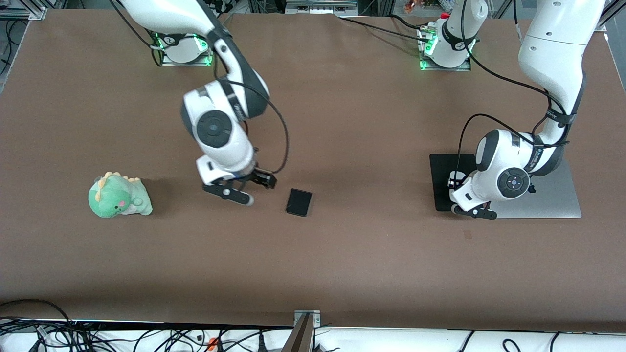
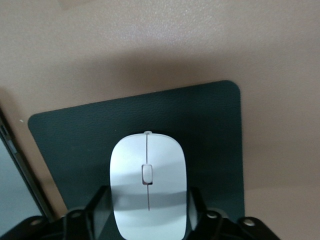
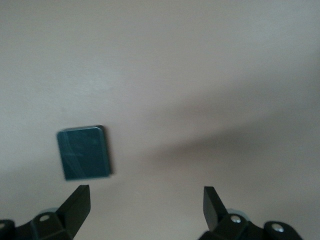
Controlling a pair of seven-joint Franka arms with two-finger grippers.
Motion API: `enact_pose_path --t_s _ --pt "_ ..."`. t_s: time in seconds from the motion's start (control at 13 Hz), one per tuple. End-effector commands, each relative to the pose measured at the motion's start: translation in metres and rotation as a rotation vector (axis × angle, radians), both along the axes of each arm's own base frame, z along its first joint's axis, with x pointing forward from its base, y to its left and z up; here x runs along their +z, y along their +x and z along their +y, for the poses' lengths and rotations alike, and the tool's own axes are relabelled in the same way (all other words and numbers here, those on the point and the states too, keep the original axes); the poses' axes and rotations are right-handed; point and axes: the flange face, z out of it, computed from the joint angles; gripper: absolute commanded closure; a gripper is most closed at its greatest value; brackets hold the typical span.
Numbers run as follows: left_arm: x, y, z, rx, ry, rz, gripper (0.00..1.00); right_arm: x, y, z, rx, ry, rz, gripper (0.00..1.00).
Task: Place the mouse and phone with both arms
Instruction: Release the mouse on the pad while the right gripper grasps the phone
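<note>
- A wide brown table (image 1: 342,122) fills the front view, with cables strung along its near edge and both arm bases at the far edge.
- A matte black mouse pad (image 2: 200,130) lies toward the left arm's end of the table, just beside a flat silver slab (image 1: 547,200), apparently a closed laptop, though the arm covers much of it.
- The mouse (image 2: 147,182) is a glossy white oval with a thin grey centre line and a small grey wheel; it is over the pad, and whether it touches the pad is hard to tell.
- The left gripper (image 2: 148,210) is letting go of the mouse, one black finger (image 2: 100,207) beside each flank.
- The phone (image 1: 299,202) is a small flat black slab with rounded corners, its glossy face showing bluish glare in the right wrist view; it lies flat on bare table near the middle.
- The right gripper (image 1: 247,188) hangs well above the table just beside the phone, toward the right arm's end, fingers spread wide and holding nothing.
- A green plush dinosaur (image 1: 119,195) sits on the table toward the right arm's end, well apart from the phone.
</note>
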Motion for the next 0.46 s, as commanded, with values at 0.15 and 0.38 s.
enact_pose_path --t_s 0.15,0.38 --pt "0.111 0.027 -0.002 -0.015 0.056 0.011 0.0 -0.072 0.002 0.059 -0.043 0.051 -0.097 0.0" --pt "0.215 0.061 0.002 0.017 0.061 -0.037 0.0 -0.101 -0.004 0.074 -0.035 0.068 -0.131 0.0"
